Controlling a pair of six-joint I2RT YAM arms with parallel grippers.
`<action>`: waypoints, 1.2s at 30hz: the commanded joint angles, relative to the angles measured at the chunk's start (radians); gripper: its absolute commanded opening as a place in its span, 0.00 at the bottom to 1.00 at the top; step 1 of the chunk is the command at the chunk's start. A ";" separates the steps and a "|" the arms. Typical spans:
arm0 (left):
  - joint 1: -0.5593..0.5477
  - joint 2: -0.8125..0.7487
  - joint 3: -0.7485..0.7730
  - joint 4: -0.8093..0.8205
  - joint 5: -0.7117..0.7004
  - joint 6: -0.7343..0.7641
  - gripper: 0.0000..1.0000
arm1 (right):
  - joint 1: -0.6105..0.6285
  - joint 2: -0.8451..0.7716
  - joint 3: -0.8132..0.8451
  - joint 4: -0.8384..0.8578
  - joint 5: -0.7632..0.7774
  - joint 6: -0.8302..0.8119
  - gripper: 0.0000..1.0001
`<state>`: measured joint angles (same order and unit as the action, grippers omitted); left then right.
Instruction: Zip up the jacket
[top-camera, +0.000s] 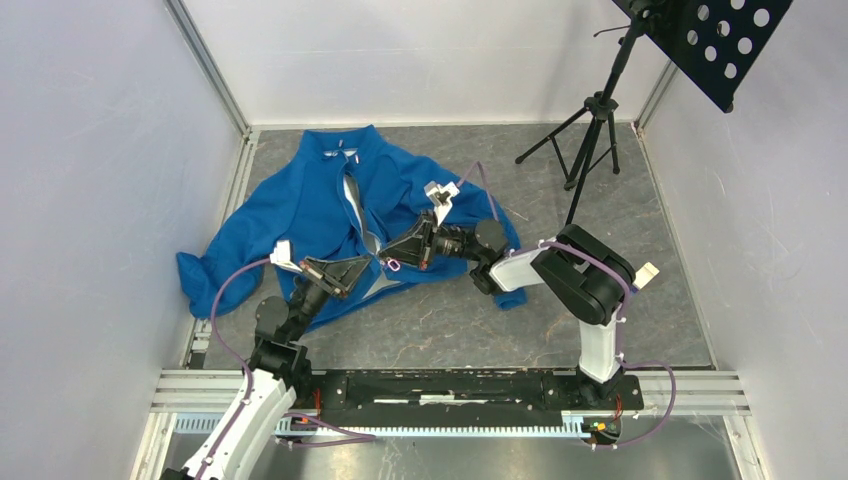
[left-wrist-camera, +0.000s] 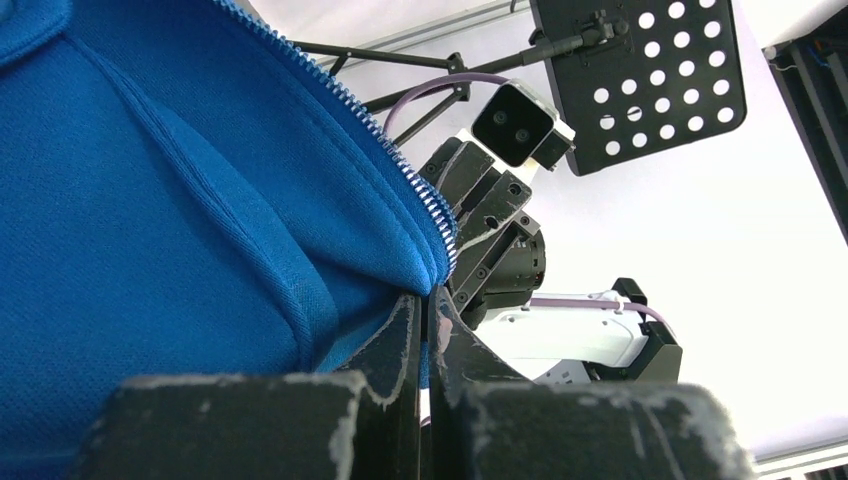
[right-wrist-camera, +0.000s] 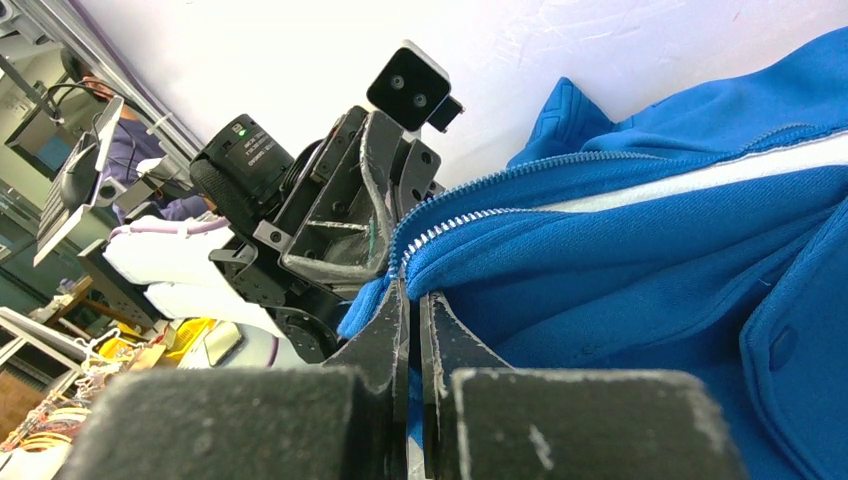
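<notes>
Blue fleece across the upper left of the overhead view: the jacket (top-camera: 305, 205) lies on the grey table (top-camera: 450, 320), collar (top-camera: 345, 145) towards the top, front open in a narrow gap with pale lining (top-camera: 352, 195) showing. Both arms reach in from the bottom edge and meet at the foot of that gap, left gripper (top-camera: 372, 264) and right gripper (top-camera: 389, 263) almost nose to nose. A black tripod (top-camera: 590, 130) stands upper right under a perforated plate (top-camera: 715, 40).

From overhead the jaws are too small to judge, but the wrist cameras settle it. In the left wrist view, the left gripper (left-wrist-camera: 428, 305) has its fingers pressed together on the jacket's (left-wrist-camera: 150, 220) corner. The zipper teeth (left-wrist-camera: 385, 145) run down from the top of the frame to that pinch, and the other arm faces it at centre.

In the right wrist view, the right gripper (right-wrist-camera: 412, 300) is likewise clamped flat on a blue edge of the jacket (right-wrist-camera: 650, 300). Two rows of zipper teeth (right-wrist-camera: 470, 215), not joined, stretch off to the right with a white strip of lining (right-wrist-camera: 700, 180) between them. Only this view shows both rows.
</notes>
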<state>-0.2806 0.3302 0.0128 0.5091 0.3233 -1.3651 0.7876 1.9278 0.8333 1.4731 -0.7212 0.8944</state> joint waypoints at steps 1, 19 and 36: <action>0.000 0.020 -0.007 0.069 0.068 -0.045 0.02 | 0.019 0.032 0.076 0.485 0.048 0.004 0.00; 0.000 -0.049 0.062 -0.220 0.037 0.102 0.02 | 0.059 0.007 0.061 0.485 0.171 0.074 0.00; 0.000 -0.107 0.125 -0.431 0.014 0.178 0.21 | 0.078 0.028 -0.005 0.483 0.244 0.081 0.00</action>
<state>-0.2764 0.2409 0.1181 0.1265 0.3145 -1.2274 0.8513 1.9785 0.8478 1.4750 -0.5091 0.9684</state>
